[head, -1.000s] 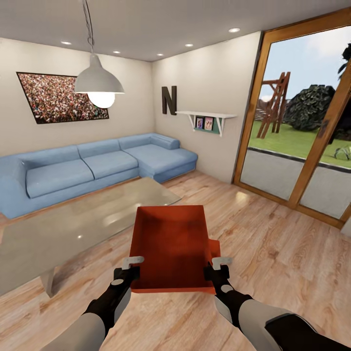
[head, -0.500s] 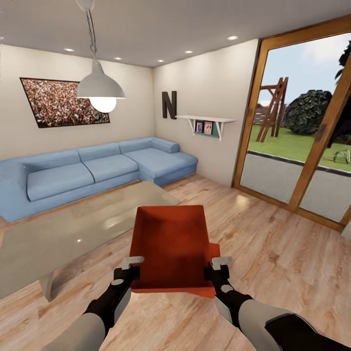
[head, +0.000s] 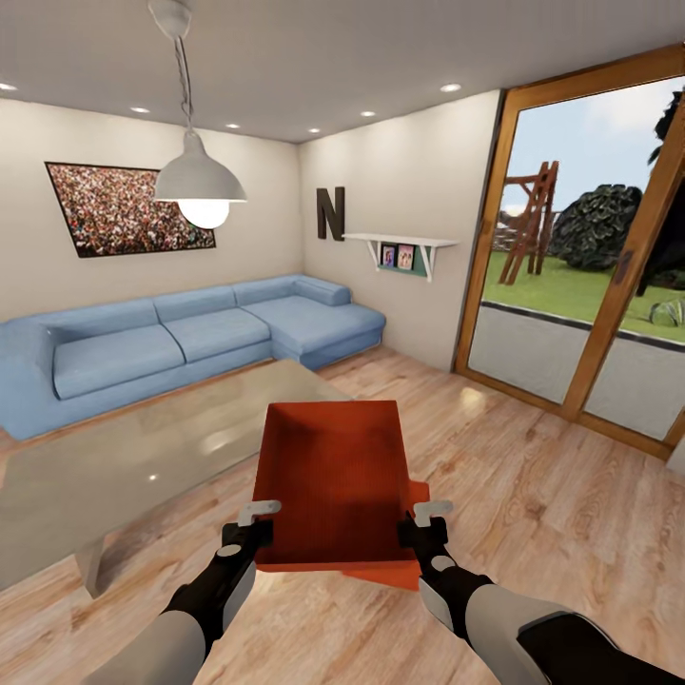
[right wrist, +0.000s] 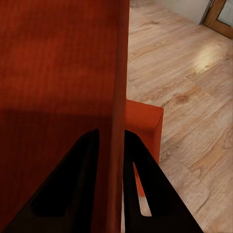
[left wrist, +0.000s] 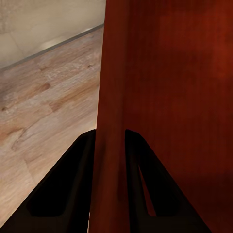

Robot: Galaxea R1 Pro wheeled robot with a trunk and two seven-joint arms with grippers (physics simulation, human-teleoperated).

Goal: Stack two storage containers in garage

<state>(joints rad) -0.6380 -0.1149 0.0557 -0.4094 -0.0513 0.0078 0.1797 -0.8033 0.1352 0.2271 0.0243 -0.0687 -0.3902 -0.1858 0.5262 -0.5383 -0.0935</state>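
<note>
One bin rides over the wood floor (head: 533, 495), left gripper (left wrist: 109, 160) and right gripper (right wrist: 112, 160) each clamped on a side wall, which looks stiff, light and maybe slippery.

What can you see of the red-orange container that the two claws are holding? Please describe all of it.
The held container is a red-orange rectangular open-top bin with straight walls and a faintly ribbed, plastic-looking surface, and it looks empty. It is held level above the wood floor, near the glass coffee table. The left claw pinches its left wall and the right claw its right wall. The second container peeks out beneath it at the right.
</note>
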